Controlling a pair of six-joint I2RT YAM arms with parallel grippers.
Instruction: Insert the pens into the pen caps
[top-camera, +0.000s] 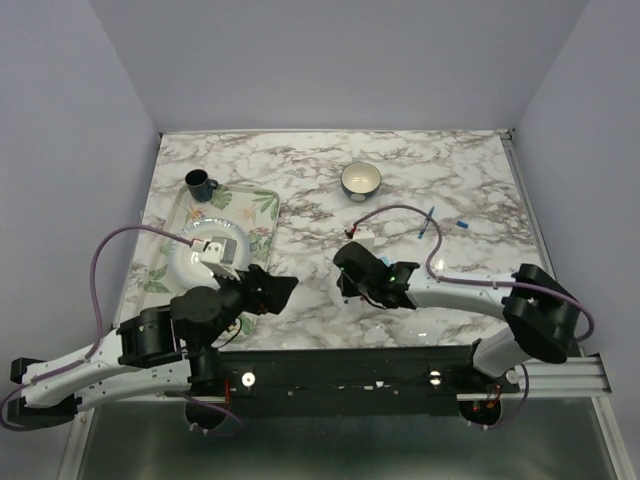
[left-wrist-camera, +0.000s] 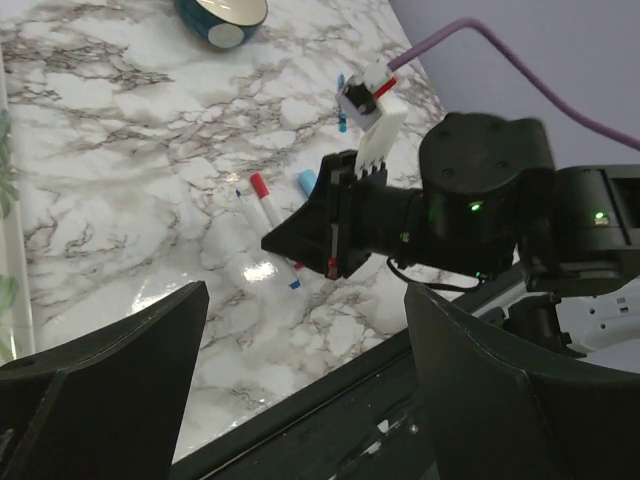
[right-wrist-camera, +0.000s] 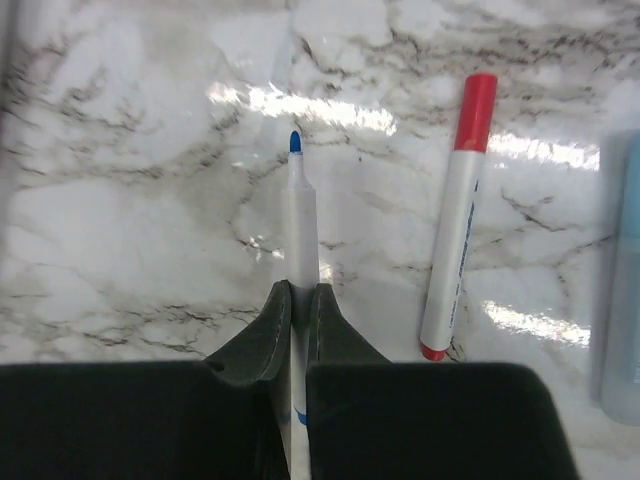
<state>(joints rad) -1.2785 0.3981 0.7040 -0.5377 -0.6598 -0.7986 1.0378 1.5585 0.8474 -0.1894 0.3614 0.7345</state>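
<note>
While the right fingers (right-wrist-camera: 283, 300) clamp the blue-tipped pen (right-wrist-camera: 299, 220), its long axis pointing to 12 o'clock over the worktop (right-wrist-camera: 120, 200), a likely blue cap (top-camera: 462, 224) lies well apart at 2 o'clock; the left fingers (top-camera: 275, 290) gape wide, empty

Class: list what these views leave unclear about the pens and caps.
1. Right wrist view: rear of the white blue-tipped pen, hidden inside the black right gripper.
2. Right wrist view: the pale blue marker, cut off by the right edge.
3. Top view: small blue pieces at right, too small to name.
</note>
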